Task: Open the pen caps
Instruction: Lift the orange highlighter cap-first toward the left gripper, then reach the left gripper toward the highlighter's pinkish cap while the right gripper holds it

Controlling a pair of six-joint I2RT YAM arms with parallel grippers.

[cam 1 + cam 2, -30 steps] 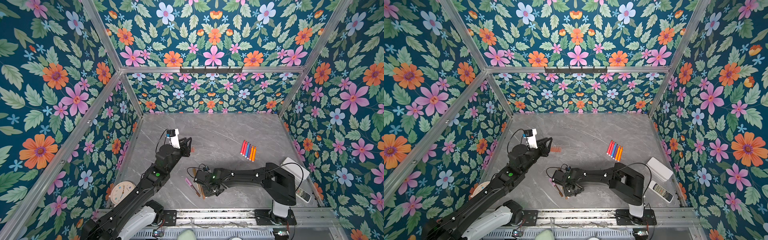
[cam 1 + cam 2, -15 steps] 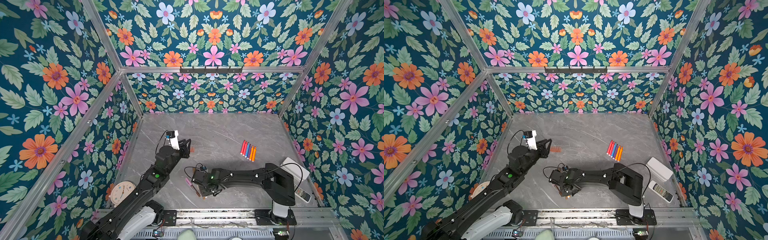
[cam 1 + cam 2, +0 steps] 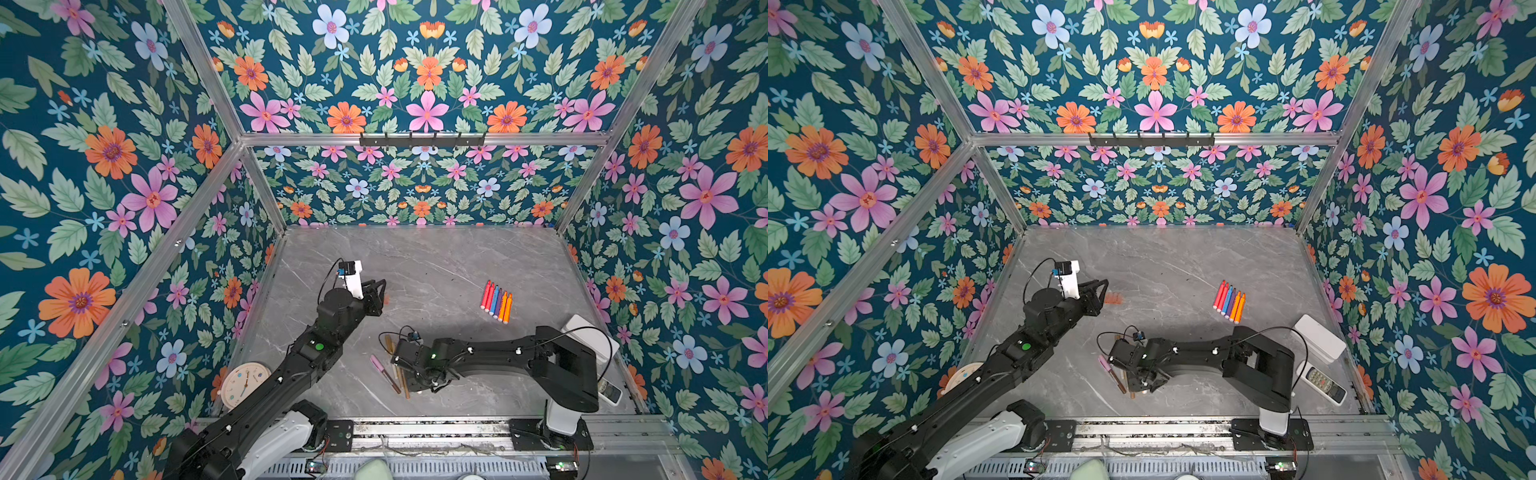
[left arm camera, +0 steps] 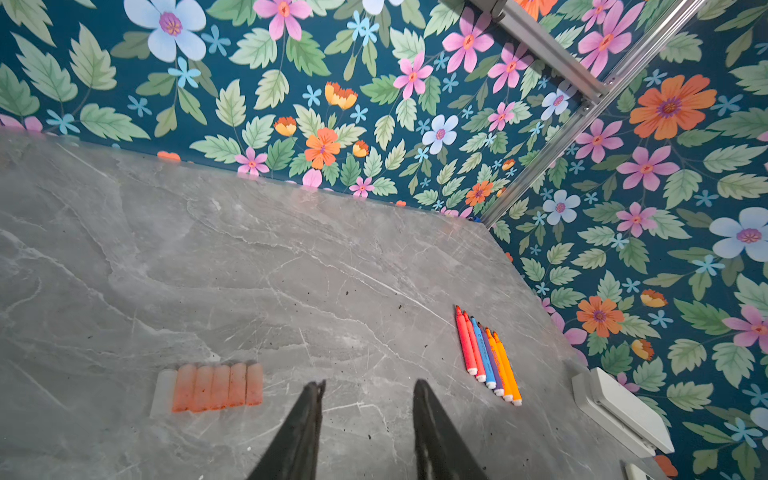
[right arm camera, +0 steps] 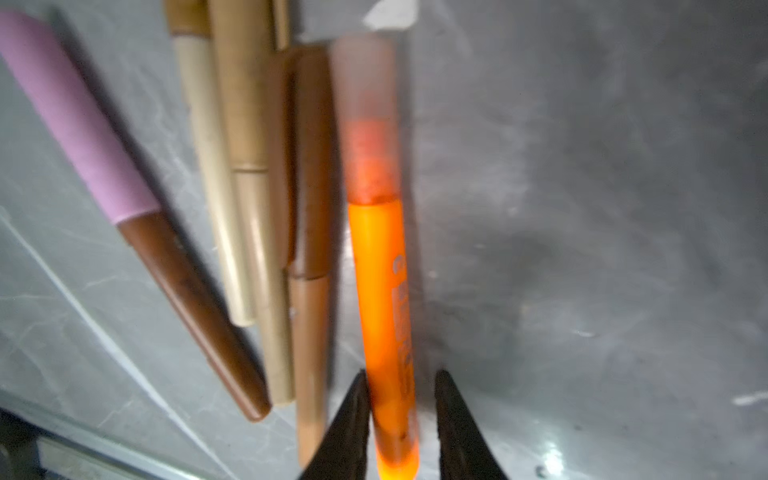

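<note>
while left claw (image 4: pixel 368 384) agape, right claw (image 5: pixel 402 374) ajar astride smooth round orange pen (image 5: pixel 380 291)

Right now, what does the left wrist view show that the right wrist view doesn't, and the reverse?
Only left wrist: the left hand open and empty, a row of loose caps, a row of uncapped pens, a white box. Only right wrist: the right hand straddling a capped orange pen, beside a pink-capped pen and tan pens. Both: the grey table.
</note>
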